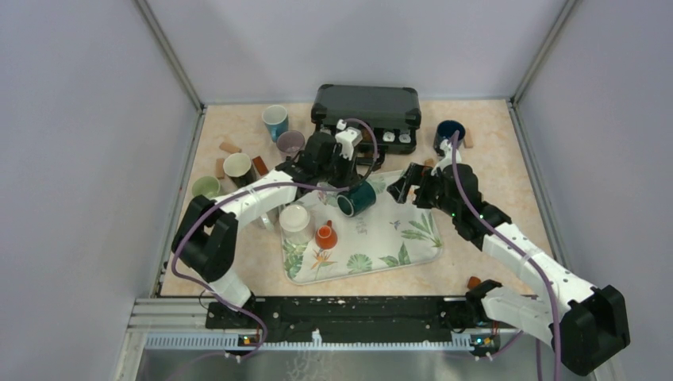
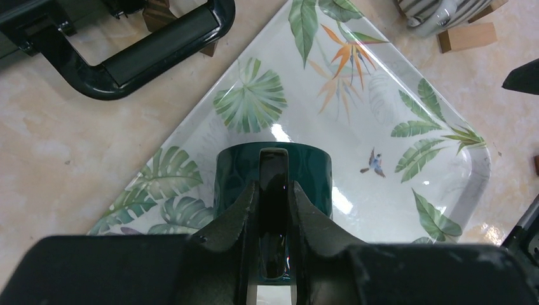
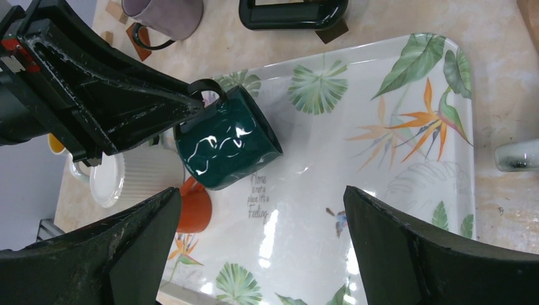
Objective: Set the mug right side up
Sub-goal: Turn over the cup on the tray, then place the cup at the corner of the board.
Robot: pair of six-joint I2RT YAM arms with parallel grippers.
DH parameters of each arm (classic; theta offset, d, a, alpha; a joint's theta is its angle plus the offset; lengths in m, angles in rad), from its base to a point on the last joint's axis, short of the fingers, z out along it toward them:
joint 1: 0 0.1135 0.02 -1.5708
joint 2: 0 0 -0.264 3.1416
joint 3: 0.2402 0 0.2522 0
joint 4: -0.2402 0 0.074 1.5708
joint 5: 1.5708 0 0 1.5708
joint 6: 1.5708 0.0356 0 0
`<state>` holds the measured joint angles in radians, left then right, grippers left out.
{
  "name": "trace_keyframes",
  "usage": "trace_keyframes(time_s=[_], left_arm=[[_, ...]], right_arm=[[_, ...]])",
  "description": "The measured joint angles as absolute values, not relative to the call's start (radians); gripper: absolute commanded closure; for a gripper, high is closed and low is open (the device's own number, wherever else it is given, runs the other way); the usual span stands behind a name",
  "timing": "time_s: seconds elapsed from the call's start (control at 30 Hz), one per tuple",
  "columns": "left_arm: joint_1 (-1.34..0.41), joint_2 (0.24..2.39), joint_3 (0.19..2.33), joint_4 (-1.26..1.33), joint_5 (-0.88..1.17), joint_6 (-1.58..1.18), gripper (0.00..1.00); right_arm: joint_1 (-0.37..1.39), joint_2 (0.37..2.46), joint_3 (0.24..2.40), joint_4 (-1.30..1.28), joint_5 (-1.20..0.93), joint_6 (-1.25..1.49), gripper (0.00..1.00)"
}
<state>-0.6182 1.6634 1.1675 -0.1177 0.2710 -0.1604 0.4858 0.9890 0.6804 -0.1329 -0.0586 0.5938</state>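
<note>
Teal mug (image 3: 227,145) tilted over tray (image 3: 407,190), handle (image 2: 274,184) clamped in left jaws, partly hidden; right jaws wide apart, empty.

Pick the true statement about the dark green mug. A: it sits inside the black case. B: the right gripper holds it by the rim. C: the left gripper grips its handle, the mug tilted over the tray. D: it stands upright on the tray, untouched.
C: the left gripper pinches the dark green mug by its handle, tilted over the tray; the right gripper is open, apart from it.
</note>
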Motion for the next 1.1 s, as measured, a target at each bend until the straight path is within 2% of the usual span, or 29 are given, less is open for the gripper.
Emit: trace_keyframes(time_s=[0.47,0.8,1.1], left_arm=[[-0.628,1.631,1.114,-0.135,0.273,-0.185,0.69],[-0.629,1.631,1.098,-0.181,0.273,-0.185,0.65],[-0.629,1.706,1.258,-0.286,0.271,-0.182,0.64]], right_arm=[[0.486,0.987,0.667,-0.137,-0.058,0.594,0.01],[0.486,0.982,0.667,-0.137,-0.059,0.594,0.01],[0.486,0.974,0.667,-0.143,-0.058,0.594,0.01]])
